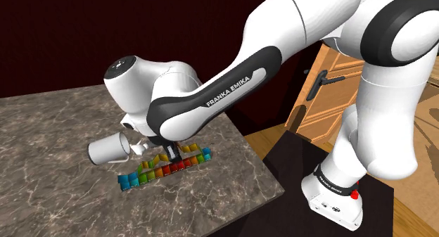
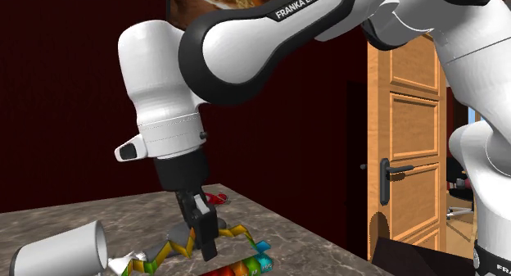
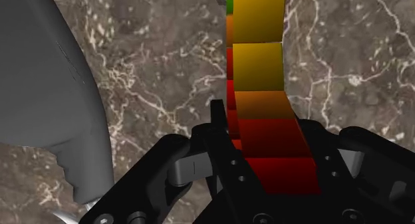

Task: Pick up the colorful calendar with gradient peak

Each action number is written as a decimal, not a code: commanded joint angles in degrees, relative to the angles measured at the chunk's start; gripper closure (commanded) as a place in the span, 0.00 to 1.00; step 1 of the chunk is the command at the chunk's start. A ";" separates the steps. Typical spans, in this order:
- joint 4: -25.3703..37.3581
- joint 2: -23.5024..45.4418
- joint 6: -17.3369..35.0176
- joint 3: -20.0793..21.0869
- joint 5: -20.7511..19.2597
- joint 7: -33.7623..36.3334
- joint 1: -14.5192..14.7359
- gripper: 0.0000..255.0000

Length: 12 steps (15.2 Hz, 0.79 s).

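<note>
The calendar [image 1: 166,169] is a row of colored blocks running from blue through green and yellow to red, with a zigzag peak along its top, and it lies on the marble table [image 1: 56,123] near the right edge. My gripper [image 1: 171,157] comes down on its middle, shut on the peak. In the second exterior view the black fingers [image 2: 206,233] clasp the yellow-orange ridge of the calendar [image 2: 242,266]. The wrist view has the calendar's [image 3: 261,63] orange-red strip running between the gripper's [image 3: 263,133] fingers, which press on both of its sides. The calendar still rests on the table.
A white cup [image 1: 110,150] lies on its side just beside the calendar, close to the gripper, and a large grey [image 3: 46,90] thing appears in the wrist view. A small red thing [image 2: 215,199] lies farther back. The table edge [image 1: 271,176] is close. A wooden door [image 2: 405,151] stands beyond.
</note>
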 commanded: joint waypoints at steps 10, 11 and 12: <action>3.03 -2.90 -6.36 0.36 1.37 -1.61 -0.31 1.00; 3.44 -3.18 -7.02 0.40 1.49 -1.75 -0.32 1.00; 3.86 -3.45 -7.68 0.43 1.60 -1.89 -0.33 1.00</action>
